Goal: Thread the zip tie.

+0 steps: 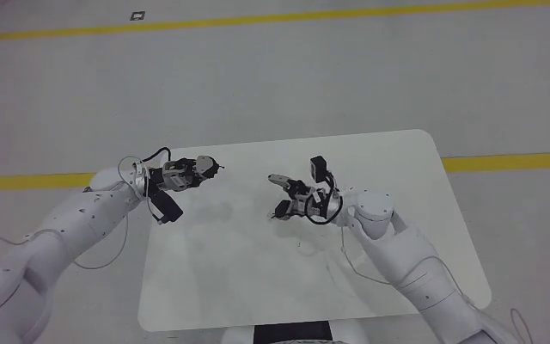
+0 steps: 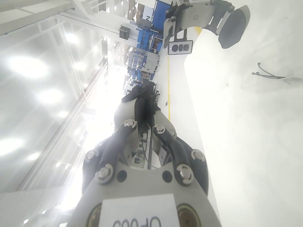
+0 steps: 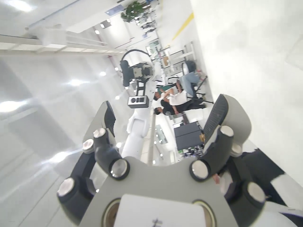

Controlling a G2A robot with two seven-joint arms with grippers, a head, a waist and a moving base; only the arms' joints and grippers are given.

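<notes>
My left gripper (image 2: 142, 105) is held above the left part of the white table (image 1: 395, 163), shut on a black zip tie (image 2: 139, 96) whose end sticks out past the fingertips. From above, that gripper (image 1: 209, 168) points toward the right one. My right gripper (image 3: 165, 116) stands open with nothing between its fingers, facing the left gripper (image 3: 138, 72) across a gap. In the top view the right gripper (image 1: 277, 196) hovers over the table's middle. Two more thin black zip ties (image 2: 269, 74) lie flat on the table, past the right gripper (image 2: 208, 15).
The table's rounded edge (image 1: 443, 155) borders a grey floor with yellow lines (image 1: 258, 19). The tabletop in front of and to the right of both grippers is bare white surface.
</notes>
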